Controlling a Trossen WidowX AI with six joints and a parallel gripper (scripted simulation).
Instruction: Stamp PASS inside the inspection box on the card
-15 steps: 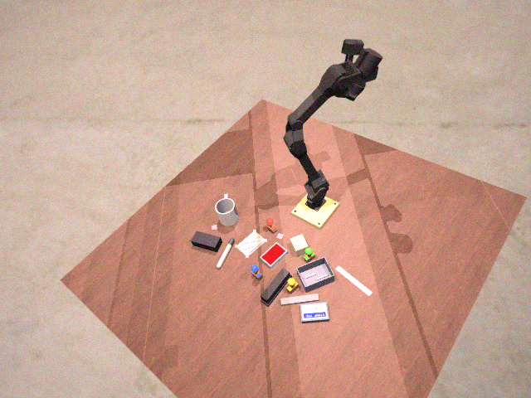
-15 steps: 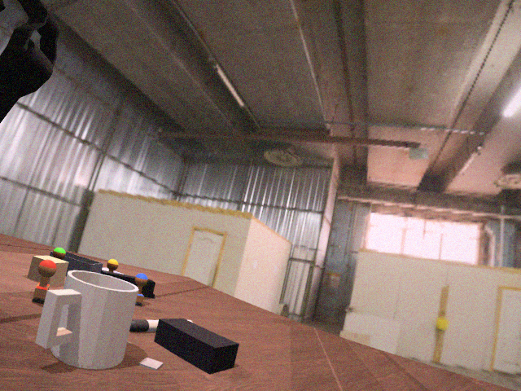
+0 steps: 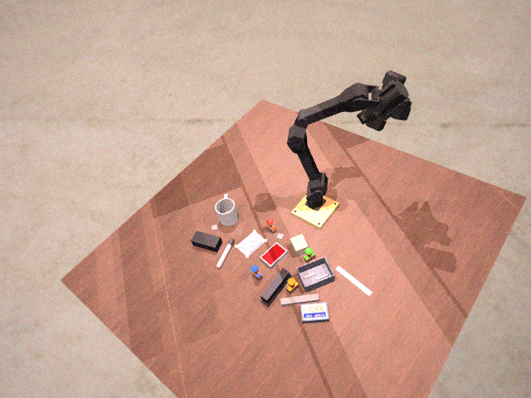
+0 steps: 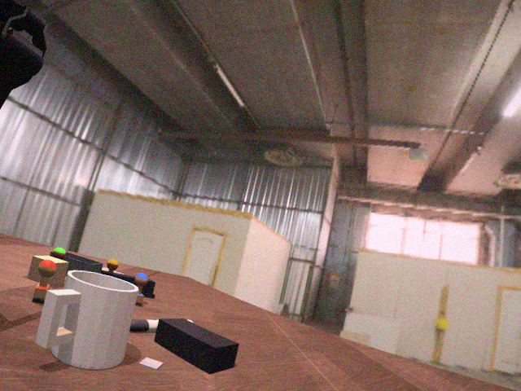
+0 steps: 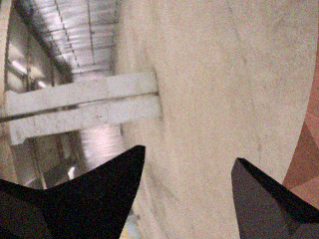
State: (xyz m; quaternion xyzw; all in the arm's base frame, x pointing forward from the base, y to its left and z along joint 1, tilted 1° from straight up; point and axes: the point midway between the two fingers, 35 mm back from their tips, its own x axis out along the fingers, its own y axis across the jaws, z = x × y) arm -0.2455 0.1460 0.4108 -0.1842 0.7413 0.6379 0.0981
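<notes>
Looking past the brown table point(image 3: 206, 334) point(image 4: 260, 349) point(image 5: 304, 164) in this metal-walled hall point(image 4: 286, 185), I have my gripper point(image 3: 387, 114) point(image 5: 190, 159) half open, empty. Four stamps point(image 3: 270, 224) point(image 4: 46, 269) stand around the red pad point(image 3: 273, 254); I can't tell which is PASS.

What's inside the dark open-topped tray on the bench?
In the tray, two thin, light strips show on the grey floor; I can't tell what they are. The near walls hide its inside in the exterior view, and the wrist view misses it.

Corrugated metal walls point(image 4: 138, 142), bright window point(image 4: 422, 239).
</notes>
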